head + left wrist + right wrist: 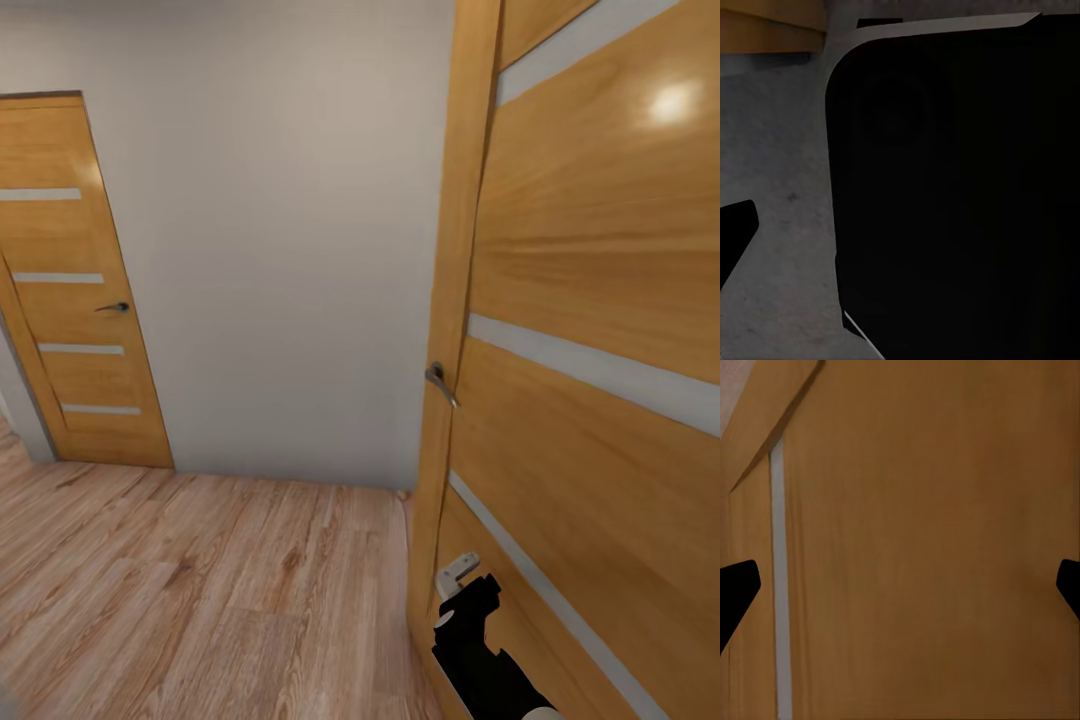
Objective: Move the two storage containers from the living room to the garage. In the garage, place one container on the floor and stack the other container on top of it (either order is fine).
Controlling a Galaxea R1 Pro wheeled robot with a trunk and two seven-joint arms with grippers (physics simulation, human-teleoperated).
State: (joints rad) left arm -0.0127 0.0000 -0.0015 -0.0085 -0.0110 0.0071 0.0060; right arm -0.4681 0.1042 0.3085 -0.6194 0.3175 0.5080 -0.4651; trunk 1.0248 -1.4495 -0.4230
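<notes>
Honey-coloured wood is taking up most of what lies closest to the robot: an open door (590, 330) is standing right beside its right arm, crossed by pale grey strips, with a metal lever handle (440, 383) on its near edge. The black right arm is reaching up along the foot of that door, and the right gripper (900, 585) is facing the door panel from close by, its two dark fingertips (735, 589) sitting wide apart at the sides of the wrist view with nothing between them, so the pincer is released. In the left wrist view a large black rounded body (952, 195) is blocking most of the picture; one dark fingertip (735, 232) is showing against a grey speckled surface (780, 225), and I cannot tell whether the left gripper is released or clenched. Light wood-plank flooring (200, 590) is stretching away from the robot toward a plain pale wall (290, 230). At the far left a second door (80, 290) of the same wood is standing shut, with its own small dark handle (115, 307). Neither storage container is appearing here; the robot is in a passage by the doors.
</notes>
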